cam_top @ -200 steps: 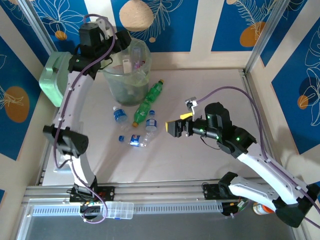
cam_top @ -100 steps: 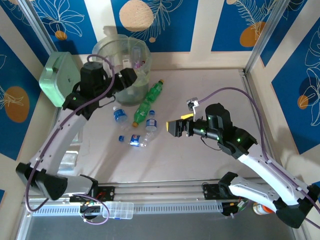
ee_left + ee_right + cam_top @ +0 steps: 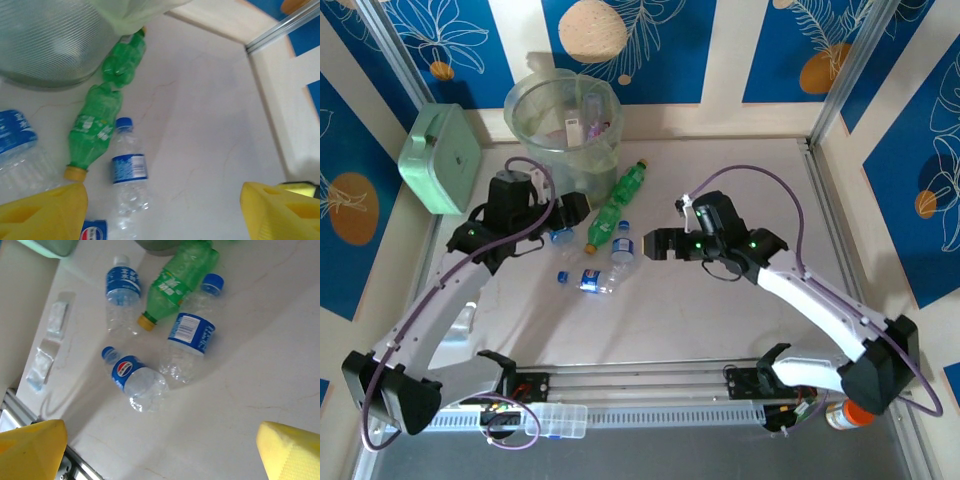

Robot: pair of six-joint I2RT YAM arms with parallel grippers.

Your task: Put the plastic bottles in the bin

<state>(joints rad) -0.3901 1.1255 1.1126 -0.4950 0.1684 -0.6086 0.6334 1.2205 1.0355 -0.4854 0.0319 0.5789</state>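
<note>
Right hand (image 3: pixel 657 245) gaping wide and empty, we're pointing left at the clear bottle (image 3: pixel 620 250) just off our fingertips, its long axis crossways to our reach. Left hand (image 3: pixel 570 210), also open and empty, hovers near the green bottle (image 3: pixel 617 203). Pale surface (image 3: pixel 650 320) looks roomy, and the bin (image 3: pixel 535 150) stands at the far edge.

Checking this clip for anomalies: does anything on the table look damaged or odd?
The small bottle with the red, white and blue label looks crushed, shorter than the clear bottle beside it. Nothing looks spilled.
</note>
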